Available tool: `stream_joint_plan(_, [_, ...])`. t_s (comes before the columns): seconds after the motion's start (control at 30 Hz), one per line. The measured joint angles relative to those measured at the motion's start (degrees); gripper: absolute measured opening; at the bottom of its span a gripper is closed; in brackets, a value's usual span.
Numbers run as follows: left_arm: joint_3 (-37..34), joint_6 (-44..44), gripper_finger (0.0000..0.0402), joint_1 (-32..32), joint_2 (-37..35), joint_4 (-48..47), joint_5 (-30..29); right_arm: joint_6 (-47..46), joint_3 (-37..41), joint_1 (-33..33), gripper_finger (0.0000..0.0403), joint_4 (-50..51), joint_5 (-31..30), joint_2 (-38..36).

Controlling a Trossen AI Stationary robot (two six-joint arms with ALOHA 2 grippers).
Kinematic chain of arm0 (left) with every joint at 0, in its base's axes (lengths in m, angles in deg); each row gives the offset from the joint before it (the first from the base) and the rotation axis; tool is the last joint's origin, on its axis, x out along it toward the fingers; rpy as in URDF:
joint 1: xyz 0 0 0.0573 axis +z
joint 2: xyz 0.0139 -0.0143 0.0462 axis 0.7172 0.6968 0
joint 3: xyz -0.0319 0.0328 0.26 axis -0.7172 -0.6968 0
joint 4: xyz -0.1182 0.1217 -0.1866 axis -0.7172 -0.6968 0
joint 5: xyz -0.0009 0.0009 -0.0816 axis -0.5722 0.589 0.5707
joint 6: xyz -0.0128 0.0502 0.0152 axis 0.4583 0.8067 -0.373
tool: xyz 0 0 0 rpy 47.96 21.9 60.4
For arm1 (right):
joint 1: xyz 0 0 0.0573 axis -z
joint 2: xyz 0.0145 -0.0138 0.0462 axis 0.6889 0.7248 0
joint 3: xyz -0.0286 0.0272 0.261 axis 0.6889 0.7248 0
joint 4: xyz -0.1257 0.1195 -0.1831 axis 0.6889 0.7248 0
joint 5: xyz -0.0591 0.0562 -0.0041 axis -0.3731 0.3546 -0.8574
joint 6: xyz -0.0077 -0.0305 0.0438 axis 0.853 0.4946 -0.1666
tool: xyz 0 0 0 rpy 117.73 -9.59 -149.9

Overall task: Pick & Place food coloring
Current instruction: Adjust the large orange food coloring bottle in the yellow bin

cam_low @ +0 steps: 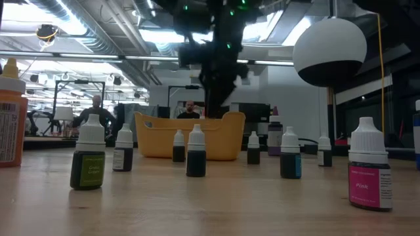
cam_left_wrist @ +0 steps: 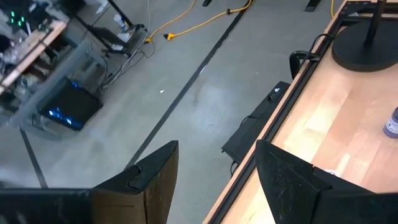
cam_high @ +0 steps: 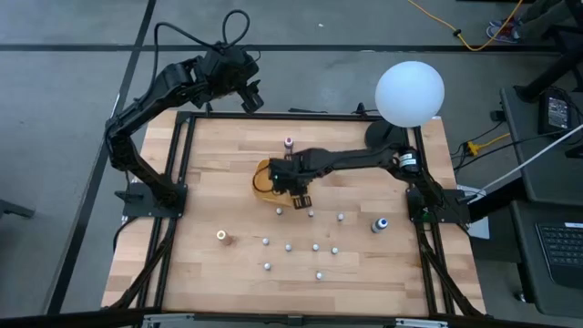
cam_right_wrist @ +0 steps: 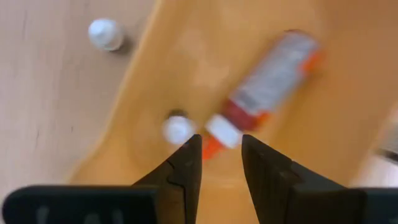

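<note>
While the right gripper [cam_right_wrist: 216, 149] hangs over the yellow tray [cam_high: 262, 179], its fingers part way open and holding nothing, an orange bottle [cam_right_wrist: 264, 87] lies inside; this looks like a drop; next it must fetch a little bottle [cam_high: 288, 246]; the left gripper [cam_left_wrist: 214, 180] waits half open off the table.

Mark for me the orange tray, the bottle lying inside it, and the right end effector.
orange tray [cam_low: 157, 141], low view, on its front wall.
bottle lying in the tray [cam_right_wrist: 270, 78], right wrist view, on its labelled body.
right end effector [cam_right_wrist: 219, 155], right wrist view, midway between its fingertips, over the tray.
</note>
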Motion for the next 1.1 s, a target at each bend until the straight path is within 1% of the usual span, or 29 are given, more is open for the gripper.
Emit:
stream_joint_plan(0.1, [0.00,3.02,0.0207,-1.24,-0.21,-0.02,-0.55,-0.49,-5.25,1.78,0.0116,2.72,0.00,-0.07])
stream_joint_plan(0.2, [0.00,4.55,0.0207,-2.46,-0.31,-0.05,-0.60,-2.95,-10.85,4.08,0.0116,6.35,0.02,-0.13])
stream_joint_plan(0.27, [0.00,4.51,0.0207,-2.75,-0.31,-1.00,1.38,-5.42,-13.12,5.97,0.0116,8.99,0.04,-0.93])
stream_joint_plan(0.37, [-0.13,4.35,0.0207,-2.79,-0.24,-4.28,7.66,-9.20,-11.50,8.68,0.0116,9.16,-0.02,-4.58])
stream_joint_plan(0.47, [-3.28,5.95,0.0207,-2.80,-0.09,-7.83,13.13,-11.34,-4.84,11.20,0.0116,6.16,-0.09,-10.67])
stream_joint_plan(0.57, [-9.75,9.90,0.0207,-3.19,0.11,-9.11,16.86,-12.50,5.87,12.94,0.0116,-0.45,-0.03,-18.51])
stream_joint_plan(0.63, [-14.67,12.89,0.0207,-3.70,0.11,-8.67,19.42,-12.48,13.74,13.30,0.0116,-6.67,-0.17,-24.48])
stream_joint_plan(0.7, [-19.91,16.81,0.0207,-4.52,0.11,-6.42,22.16,-11.65,21.09,12.98,0.0116,-12.71,-0.17,-30.53])
stream_joint_plan(0.77, [-25.04,21.34,0.0207,-5.69,0.11,-3.64,24.00,-10.95,27.45,11.81,0.0116,-18.57,-1.56,-36.09])
stream_joint_plan(0.83, [-29.23,25.41,0.0207,-7.11,0.13,-1.13,24.38,-10.87,32.56,10.62,0.0116,-22.87,-4.18,-40.96])
stream_joint_plan(0.93, [-34.44,28.67,0.0207,-9.49,0.13,3.23,24.44,-10.87,37.95,9.80,0.0116,-28.13,-6.99,-47.26])
stream_joint_plan(1.03, [-38.08,29.26,0.0207,-11.95,0.19,8.29,24.34,-10.75,41.44,9.79,0.0116,-32.61,-9.44,-52.02])
stream_joint_plan(1.1, [-39.15,27.95,0.0207,-13.44,1.13,11.94,24.26,-10.34,42.68,10.29,0.0116,-34.09,-9.87,-54.36])
